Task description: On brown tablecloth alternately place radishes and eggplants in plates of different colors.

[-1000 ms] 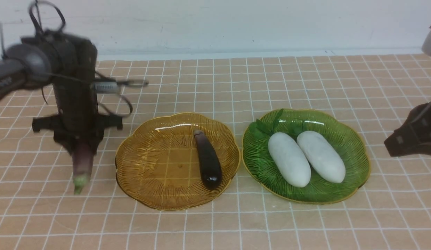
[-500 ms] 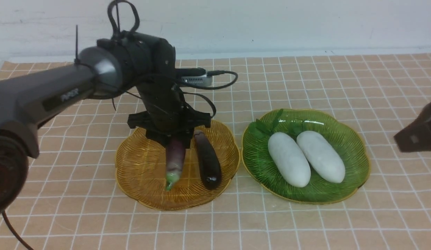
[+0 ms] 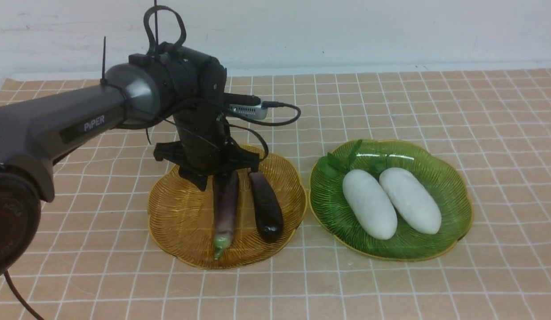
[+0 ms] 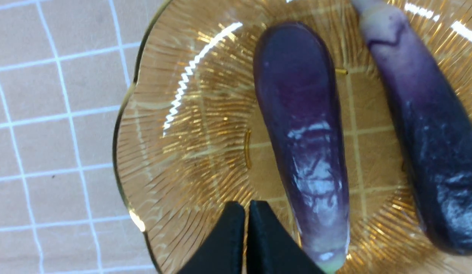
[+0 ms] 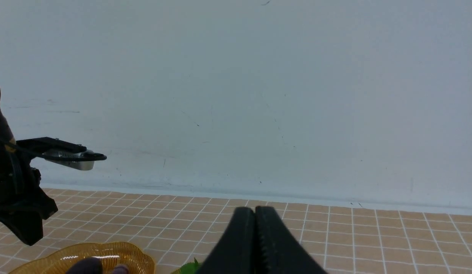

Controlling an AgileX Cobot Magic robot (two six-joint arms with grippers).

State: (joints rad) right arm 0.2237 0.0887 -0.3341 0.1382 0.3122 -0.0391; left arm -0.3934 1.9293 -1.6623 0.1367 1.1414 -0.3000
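The brown tablecloth (image 3: 391, 111) carries an amber plate (image 3: 169, 231) and, to its right, a green plate (image 3: 453, 191). Two white radishes (image 3: 369, 204) (image 3: 411, 200) lie side by side in the green plate. The dark eggplant (image 3: 266, 206) and the lighter eggplant (image 3: 225, 209), green tip toward me, lie side by side in the amber plate. My left gripper (image 3: 201, 183) hangs over the amber plate's far half, shut and empty. In the left wrist view its tips (image 4: 246, 224) sit beside the lighter eggplant (image 4: 300, 114). My right gripper (image 5: 255, 228) is shut and empty, raised, out of the front view.
A pale wall stands along the tablecloth's far edge. The left arm's wrist camera and cable (image 3: 249, 111) jut out above the amber plate. Bare cloth lies in front of both plates and to the far right.
My left arm carried the lighter eggplant rightward from beside the amber plate to over it. The eggplant now lies in the plate, out of the jaws. The right arm left the front view.
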